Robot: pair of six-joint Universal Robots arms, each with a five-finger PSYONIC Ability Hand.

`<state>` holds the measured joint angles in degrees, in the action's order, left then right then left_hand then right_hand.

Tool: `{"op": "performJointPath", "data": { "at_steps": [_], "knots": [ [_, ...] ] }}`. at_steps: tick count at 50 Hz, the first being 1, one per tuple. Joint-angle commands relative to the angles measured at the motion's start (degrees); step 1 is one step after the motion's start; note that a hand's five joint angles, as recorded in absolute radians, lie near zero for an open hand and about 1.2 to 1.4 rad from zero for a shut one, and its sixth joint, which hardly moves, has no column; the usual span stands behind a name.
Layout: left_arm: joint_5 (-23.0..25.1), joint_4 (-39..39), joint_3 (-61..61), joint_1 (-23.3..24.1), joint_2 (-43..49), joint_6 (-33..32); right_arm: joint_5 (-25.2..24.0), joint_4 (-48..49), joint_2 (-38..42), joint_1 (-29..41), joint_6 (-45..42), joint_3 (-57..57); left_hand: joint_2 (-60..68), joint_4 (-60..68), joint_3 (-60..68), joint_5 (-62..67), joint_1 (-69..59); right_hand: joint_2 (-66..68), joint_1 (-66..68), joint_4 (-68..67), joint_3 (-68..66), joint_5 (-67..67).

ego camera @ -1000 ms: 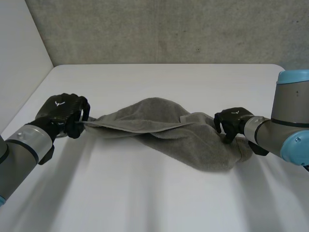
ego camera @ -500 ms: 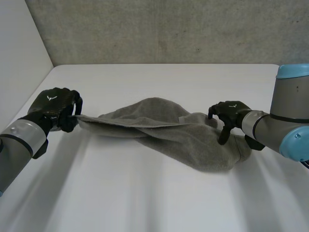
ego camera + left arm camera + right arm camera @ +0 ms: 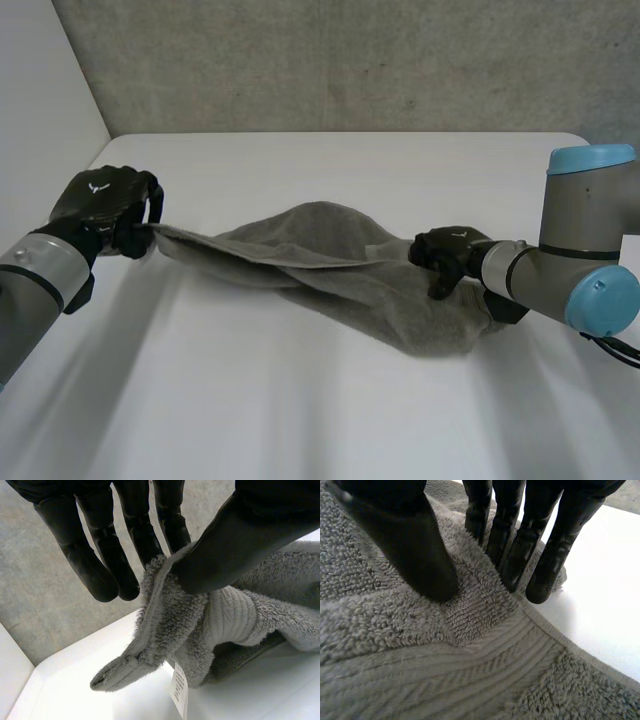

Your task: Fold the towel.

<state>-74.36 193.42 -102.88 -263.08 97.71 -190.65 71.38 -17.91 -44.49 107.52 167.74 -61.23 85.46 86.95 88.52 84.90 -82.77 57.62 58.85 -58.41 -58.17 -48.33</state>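
A grey towel (image 3: 330, 250) lies rumpled and stretched across the middle of the white table (image 3: 300, 400). My left hand (image 3: 100, 200) holds the towel's left corner well above the table. In the left wrist view its thumb (image 3: 235, 545) pinches the corner of the towel (image 3: 170, 625) against a finger, and a white label (image 3: 178, 690) hangs below. My right hand (image 3: 445, 255) rests on the towel's right part, fingers curled down into it. In the right wrist view a ridge of the towel (image 3: 470, 600) bunches between its thumb and fingers (image 3: 520, 545).
A grey wall (image 3: 350, 60) runs along the table's far edge, and a white panel (image 3: 40, 120) stands at the left. Bare table lies in front of and behind the towel.
My left hand has drawn the towel's corner further left and a little away, stretching the cloth. My right hand slid left along the towel, opened briefly and closed on it again.
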Motion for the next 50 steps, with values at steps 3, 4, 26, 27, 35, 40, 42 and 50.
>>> {"op": "performJointPath", "data": {
  "at_steps": [3, 4, 26, 27, 35, 40, 42, 50],
  "knots": [
    [-0.17, 0.03, 2.24, -0.06, 0.38, 0.37, -4.22, -5.20, -0.60, 0.33, -0.04, -0.03, -5.46, -6.95, -8.52, -14.90, 2.77, 22.38, 21.15, -21.59, -21.83, -21.67],
    [-0.18, 0.03, 2.24, -0.06, 0.38, 0.37, -4.23, -5.21, -0.60, 0.33, -0.04, -0.03, -5.46, -6.95, -8.52, -14.90, 2.77, 22.38, 21.15, -21.59, -21.83, -21.67],
    [-2.28, 0.99, 33.06, 2.30, 14.18, 0.54, 5.25, 31.10, -15.24, 0.42, -4.53, 6.94, -5.46, -6.95, -8.52, -14.90, 2.77, 22.38, 21.15, -21.59, -21.83, -21.67],
    [-3.42, 3.17, 35.61, 2.83, 14.17, 0.89, 6.83, 38.05, -18.49, 0.33, -4.70, 3.95, -5.46, -6.95, -8.52, -14.90, 2.77, 22.38, 21.15, -21.59, -21.83, -21.67],
    [-9.40, 16.64, 38.19, 3.63, 8.12, 7.74, 8.17, 48.59, -25.20, 0.33, -4.70, -3.02, -5.46, -6.95, -8.52, -14.90, 2.77, 22.38, 21.15, -21.59, -21.83, -21.67],
    [-8.35, 15.42, 34.86, 3.10, 7.58, 9.24, 7.55, 41.76, -24.86, 0.24, -4.96, -3.11, -5.46, -6.95, -8.52, -14.90, 2.77, 22.38, 21.15, -21.59, -21.83, -21.67],
    [-7.74, 15.24, 32.67, 3.10, 7.67, 9.07, 6.85, 38.51, -24.42, 0.15, -5.23, -3.11, -5.46, -6.95, -8.52, -14.90, 2.77, 22.38, 21.15, -21.59, -21.83, -21.67],
    [-4.13, 14.89, 19.91, 3.36, 11.36, 8.01, 3.86, 27.66, -19.05, 0.85, -10.68, -5.74, -5.46, -6.95, -8.52, -14.90, 2.77, 22.38, 21.15, -21.59, -21.83, -21.67]
  ]
}}
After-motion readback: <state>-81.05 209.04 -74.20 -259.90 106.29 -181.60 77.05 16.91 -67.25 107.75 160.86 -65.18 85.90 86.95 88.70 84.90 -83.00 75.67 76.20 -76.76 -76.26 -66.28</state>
